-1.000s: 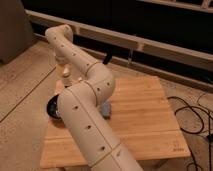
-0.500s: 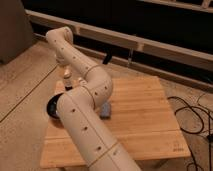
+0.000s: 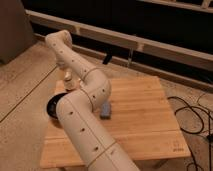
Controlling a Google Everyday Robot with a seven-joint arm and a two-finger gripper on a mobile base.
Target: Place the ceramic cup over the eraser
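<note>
Camera view: my arm [image 3: 85, 120] fills the middle, reaching from 6 o'clock up to 11 o'clock over the wooden bench [image 3: 145, 115].
Hand: my hand [image 3: 67, 82] hangs at the bench's far left edge, about 10 o'clock from the bench centre, fingers drawn fully together.
Held: a small pale thing sits at the fingertips; I judge it is the ceramic cup [image 3: 67, 80], but I cannot tell for sure.
Eraser: hidden, probably behind my forearm or under the hand.
Other things: dark bowl [image 3: 53, 108] at 9 o'clock, partly covered by my arm; blue-grey block [image 3: 105, 110] just right of my elbow; cables [image 3: 192, 115] on the floor at 3 o'clock.
Handling: the cup looks glazed, stiff and light, so slippery and liable to chip; I would pinch the rim wall and lower gently.
Change: against the earlier frames, arm and hand have come down a little, and the bench things have not shifted.
</note>
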